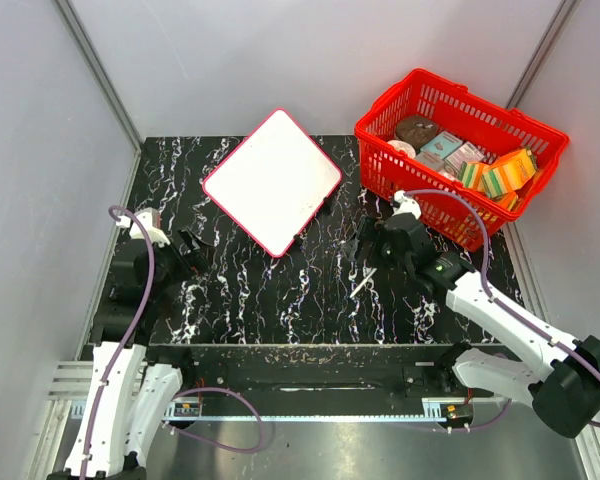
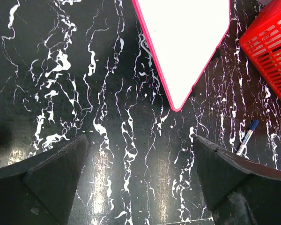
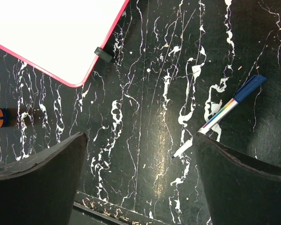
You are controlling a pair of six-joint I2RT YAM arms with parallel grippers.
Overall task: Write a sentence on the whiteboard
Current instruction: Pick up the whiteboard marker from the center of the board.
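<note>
White whiteboard (image 1: 272,180), blue-capped marker (image 3: 229,108), rainbow-striped label, red basket (image 1: 405,178), box print unreadable

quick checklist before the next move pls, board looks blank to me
1. whiteboard blank, flat on the table: ok
2. marker lying free on the table: ok
3. right hand open and empty, marker just ahead of it: ok
4. left hand open and empty: ok
5. red basket apart from the whiteboard: ok
6. marker tip uncapped: cannot tell
</note>
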